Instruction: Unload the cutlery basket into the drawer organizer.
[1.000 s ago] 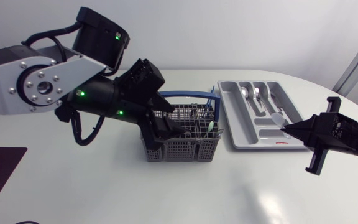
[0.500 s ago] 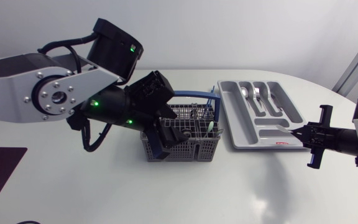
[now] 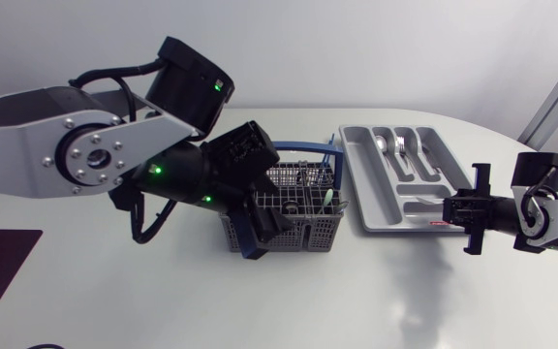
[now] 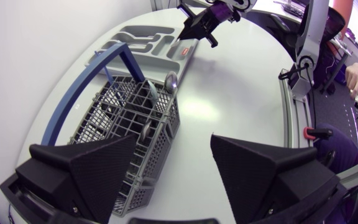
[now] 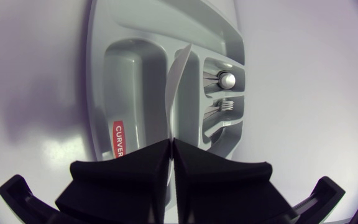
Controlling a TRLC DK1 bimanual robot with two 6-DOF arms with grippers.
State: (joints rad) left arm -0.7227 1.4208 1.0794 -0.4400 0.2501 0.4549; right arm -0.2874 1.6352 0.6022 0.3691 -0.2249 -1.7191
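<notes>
Right wrist view: right end effector (image 5: 171, 144) is pinching a slim silver utensil (image 5: 178, 81) over the drawer organizer (image 5: 129, 87); left end effector (image 4: 173, 146) is hovering, spread wide, over the cutlery basket (image 4: 160, 137) corner.

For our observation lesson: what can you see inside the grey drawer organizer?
In the drawer organizer, at least a spoon and a fork lie in neighbouring compartments. The right hand grips a thin blade above it; anything beneath the hand is hidden.

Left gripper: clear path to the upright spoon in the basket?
Probably yes: left gripper is open at the basket's corner, spoon pokes above the rim ahead, handle sits aside, right gripper is off at the organizer.
</notes>
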